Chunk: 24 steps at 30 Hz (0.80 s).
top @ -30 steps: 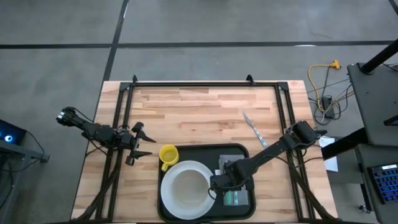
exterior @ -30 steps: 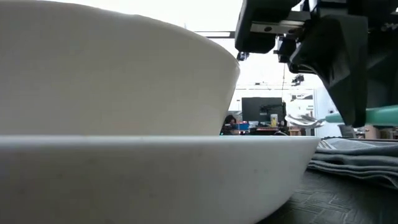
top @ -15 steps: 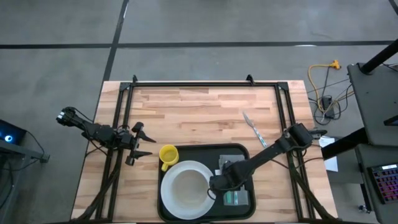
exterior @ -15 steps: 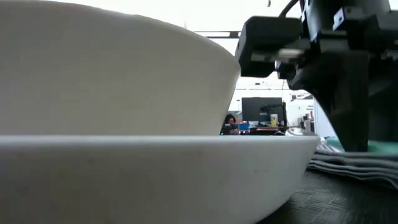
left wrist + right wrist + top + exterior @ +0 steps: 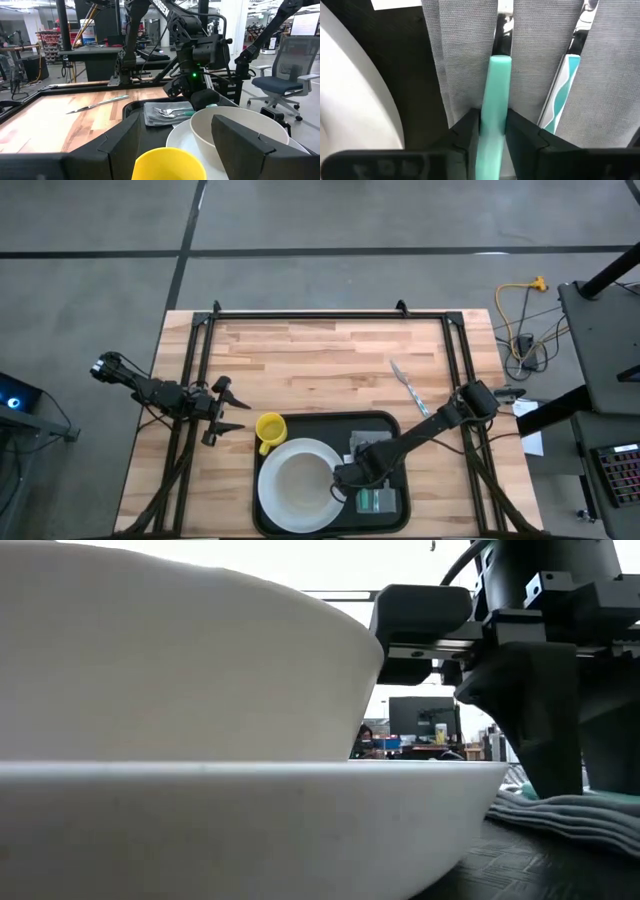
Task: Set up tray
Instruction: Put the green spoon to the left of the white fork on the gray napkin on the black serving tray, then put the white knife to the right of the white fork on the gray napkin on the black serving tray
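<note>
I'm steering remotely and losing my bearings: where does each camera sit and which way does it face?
High: overhead, straight down on the tray; both arms show.
Low: tabletop level, behind the bowl; right gripper beside it.
Left wrist: past its own fingers and the yellow cup toward the right arm.
Right wrist: down on the napkin; fingers are opening around a teal-handled utensil.
Left wrist and low share the bowl.

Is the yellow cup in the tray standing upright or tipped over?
Upright. The high view shows the yellow cup with its round mouth facing up, in the tray's corner; the left wrist view shows its open rim level.
</note>
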Available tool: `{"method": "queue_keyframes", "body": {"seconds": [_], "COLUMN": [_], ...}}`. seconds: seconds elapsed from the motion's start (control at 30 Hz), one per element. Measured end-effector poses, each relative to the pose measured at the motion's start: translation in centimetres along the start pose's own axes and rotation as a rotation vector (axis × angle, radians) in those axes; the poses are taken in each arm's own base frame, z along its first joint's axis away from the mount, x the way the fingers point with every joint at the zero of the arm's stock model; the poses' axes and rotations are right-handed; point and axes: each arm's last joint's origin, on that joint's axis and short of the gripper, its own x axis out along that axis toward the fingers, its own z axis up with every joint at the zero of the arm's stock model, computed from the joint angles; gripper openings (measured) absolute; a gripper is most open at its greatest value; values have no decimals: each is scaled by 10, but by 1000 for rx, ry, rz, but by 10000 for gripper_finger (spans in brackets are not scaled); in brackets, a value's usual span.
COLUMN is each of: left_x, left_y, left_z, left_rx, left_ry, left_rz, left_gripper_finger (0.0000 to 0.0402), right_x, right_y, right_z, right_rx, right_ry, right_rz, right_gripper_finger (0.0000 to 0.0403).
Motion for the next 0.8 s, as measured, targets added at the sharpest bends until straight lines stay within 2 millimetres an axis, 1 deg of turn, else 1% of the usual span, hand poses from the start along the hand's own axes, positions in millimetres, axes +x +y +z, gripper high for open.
{"method": "queue_keyframes", "body": {"seconds": [0.2,0.37,0.57,0.8], "left_x": [0,0,0,0], "left_y": [0,0,0,0], "left_z": [0,0,0,0], "left_rx": [0,0,0,0], "left_ry": [0,0,0,0], "left_rz": [0,0,-1,0], "left_gripper_finger": [224,224,224,224], "right_x": [-1,-4,-9,-23], "right_y": [-1,-2,-1,1], "right_z": [0,0,-2,-6], "right_rx": [-2,-4,-23,-47], "right_ry": [8,10,17,37], "right_rz": [-9,-10,3,37], "right_gripper_finger": [126,143,143,130]}}
